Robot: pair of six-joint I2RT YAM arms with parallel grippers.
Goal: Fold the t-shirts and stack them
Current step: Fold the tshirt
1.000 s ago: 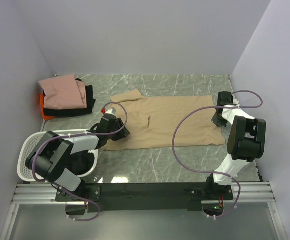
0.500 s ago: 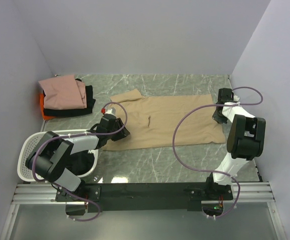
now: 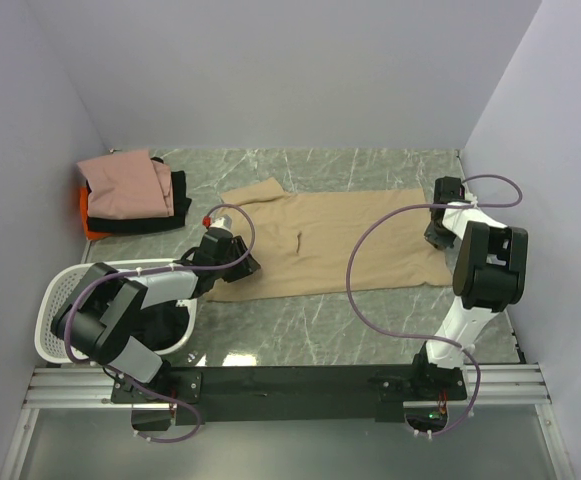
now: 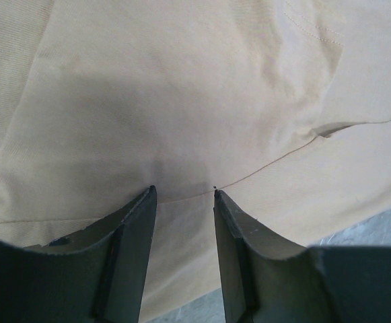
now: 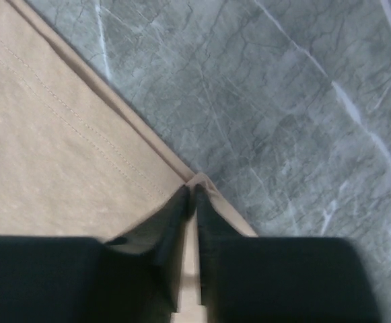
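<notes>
A tan t-shirt (image 3: 320,245) lies spread flat on the table's middle. At the back left stands a stack of folded t-shirts: pink (image 3: 120,185) on top, black (image 3: 178,190) under it, orange (image 3: 88,226) at the bottom. My left gripper (image 3: 242,266) hovers low over the tan shirt's near left part. Its jaws are open in the left wrist view (image 4: 182,192), with cloth (image 4: 182,101) flat beneath them. My right gripper (image 3: 437,236) is at the shirt's right edge. Its fingers (image 5: 190,192) are pressed almost together on the hem corner (image 5: 202,180).
A white perforated basket (image 3: 60,300) stands at the near left beside the left arm. Grey marble table (image 5: 282,101) shows beyond the shirt's right hem. Walls close in the table at the back, left and right.
My right gripper has shifted slightly toward the back wall along the shirt's right edge. The left arm and the stacked shirts have not moved.
</notes>
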